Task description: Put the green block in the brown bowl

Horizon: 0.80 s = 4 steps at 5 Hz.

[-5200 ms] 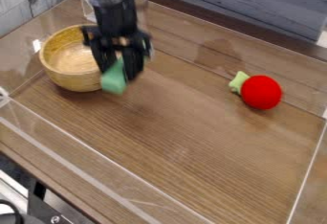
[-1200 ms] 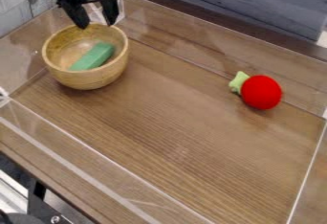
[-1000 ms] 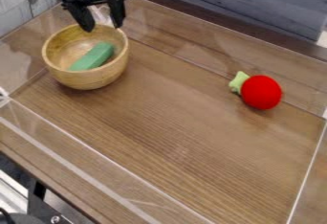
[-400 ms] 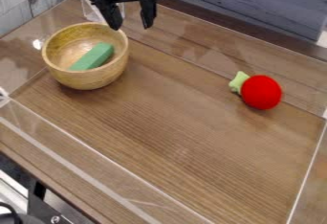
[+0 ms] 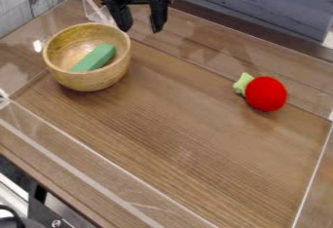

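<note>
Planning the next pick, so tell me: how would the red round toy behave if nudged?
The red round toy would probably roll, being ball-shaped on smooth wood. Its green leaf sticks out sideways and might stop it early. It looks soft, so likely light.

Red toy point(image 5: 267, 93) — wooden table point(image 5: 182, 134)

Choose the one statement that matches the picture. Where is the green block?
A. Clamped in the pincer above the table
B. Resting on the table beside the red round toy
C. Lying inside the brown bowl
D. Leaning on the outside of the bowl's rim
C: the green block lies inside the brown bowl, while the pincer stands open and empty up and to the right of it.
</note>
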Each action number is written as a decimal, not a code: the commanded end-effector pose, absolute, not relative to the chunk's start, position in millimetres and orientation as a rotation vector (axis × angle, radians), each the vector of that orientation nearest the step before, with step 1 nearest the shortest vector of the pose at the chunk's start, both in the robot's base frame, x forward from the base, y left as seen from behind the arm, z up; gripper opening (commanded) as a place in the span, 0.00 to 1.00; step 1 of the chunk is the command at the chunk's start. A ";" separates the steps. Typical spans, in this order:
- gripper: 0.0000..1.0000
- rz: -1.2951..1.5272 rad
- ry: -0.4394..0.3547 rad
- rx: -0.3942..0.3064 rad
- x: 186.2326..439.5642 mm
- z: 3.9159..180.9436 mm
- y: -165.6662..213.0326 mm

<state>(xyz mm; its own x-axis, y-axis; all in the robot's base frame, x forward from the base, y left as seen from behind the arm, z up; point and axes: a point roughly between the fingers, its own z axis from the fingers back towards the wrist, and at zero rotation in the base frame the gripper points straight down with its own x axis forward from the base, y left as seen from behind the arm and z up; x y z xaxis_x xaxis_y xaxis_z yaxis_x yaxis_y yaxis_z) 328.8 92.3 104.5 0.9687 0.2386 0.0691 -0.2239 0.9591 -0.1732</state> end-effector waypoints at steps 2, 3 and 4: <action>1.00 0.163 -0.127 -0.127 335.0 114.8 90.9; 1.00 0.141 -0.115 -0.122 334.9 108.2 93.8; 1.00 0.123 -0.111 -0.121 334.3 105.8 95.1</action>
